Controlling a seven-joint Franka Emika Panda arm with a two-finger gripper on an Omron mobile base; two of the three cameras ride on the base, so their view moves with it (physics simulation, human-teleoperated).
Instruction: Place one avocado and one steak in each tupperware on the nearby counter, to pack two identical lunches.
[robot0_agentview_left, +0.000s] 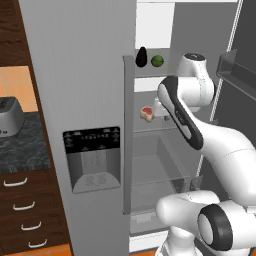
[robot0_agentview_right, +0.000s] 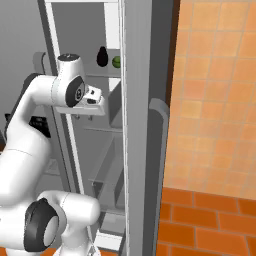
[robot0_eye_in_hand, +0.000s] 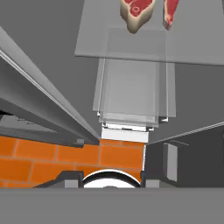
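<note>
A dark avocado (robot0_agentview_left: 141, 56) (robot0_agentview_right: 102, 56) stands on an upper shelf of the open fridge, with a round green fruit (robot0_agentview_left: 157, 61) (robot0_agentview_right: 116, 61) beside it. One shelf lower lies a red steak (robot0_agentview_left: 147, 113). The hand view has two steaks at its top, both cut by the edge (robot0_eye_in_hand: 170, 13), on a glass shelf (robot0_eye_in_hand: 131, 43). My gripper (robot0_agentview_right: 95, 98) reaches in at that shelf's height, close to the steak; it is open, and I see nothing in it. The tupperware is out of view. Part of the counter (robot0_agentview_left: 22, 145) shows at the left.
A silver toaster (robot0_agentview_left: 10, 117) stands on the counter above drawers (robot0_agentview_left: 22, 205). The closed fridge door with its dispenser (robot0_agentview_left: 92, 160) is left of the opening. The open door with bins (robot0_agentview_left: 235, 70) is on the right. An orange tiled wall (robot0_agentview_right: 215, 100) flanks the fridge.
</note>
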